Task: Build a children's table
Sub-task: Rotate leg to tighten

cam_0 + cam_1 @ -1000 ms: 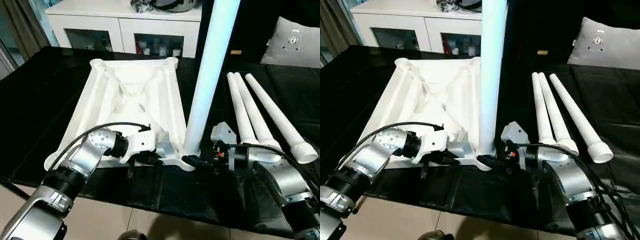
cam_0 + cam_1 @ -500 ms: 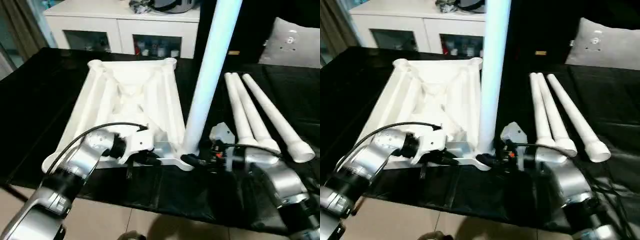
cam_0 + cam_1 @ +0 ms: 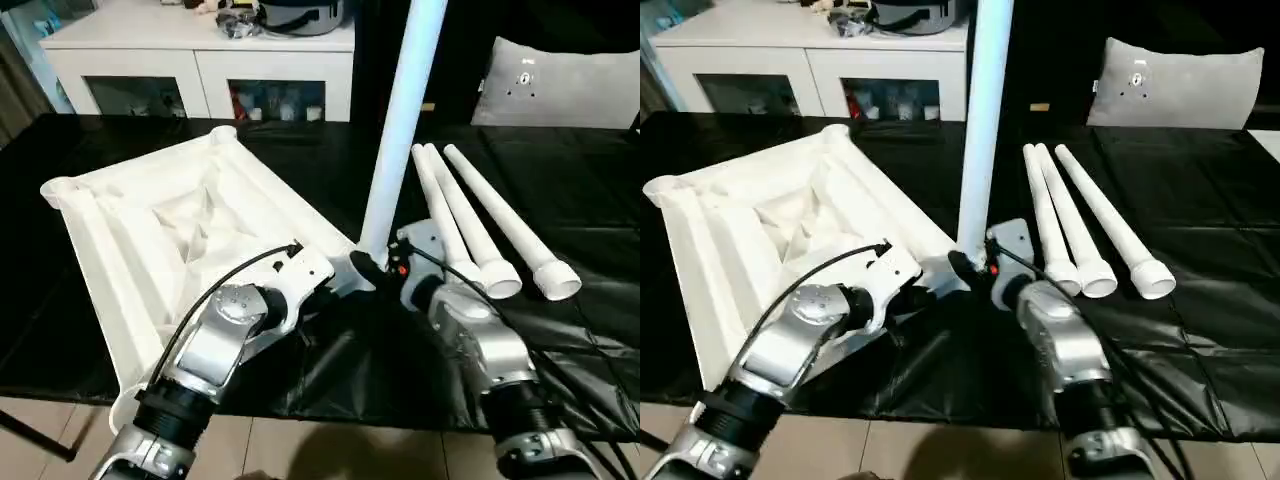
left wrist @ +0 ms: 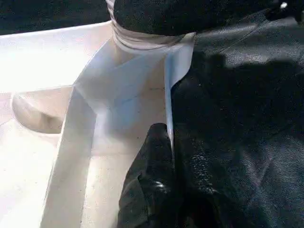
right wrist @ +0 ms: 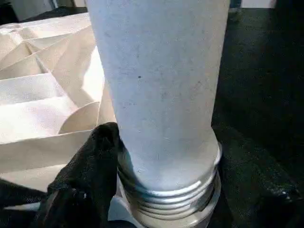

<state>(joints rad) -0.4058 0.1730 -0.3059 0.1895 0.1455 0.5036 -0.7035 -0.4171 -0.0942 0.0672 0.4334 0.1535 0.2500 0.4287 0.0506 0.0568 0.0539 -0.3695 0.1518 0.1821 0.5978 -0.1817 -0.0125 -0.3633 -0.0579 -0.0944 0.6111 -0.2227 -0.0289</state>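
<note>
Ribbed white plastic top (image 3: 150,230) lay on black bench (image 3: 560,210). L fingers (image 4: 161,156) pinched its rim; R fingers (image 5: 95,156) straddled upright tube leg (image 5: 161,95), threads seen via R wrist.

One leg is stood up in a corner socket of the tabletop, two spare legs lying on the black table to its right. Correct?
Not quite: three spare legs lie there, not two, as the left eye view shows. The rest holds: one upright leg stands in a corner socket of the tabletop, on the black table.
</note>
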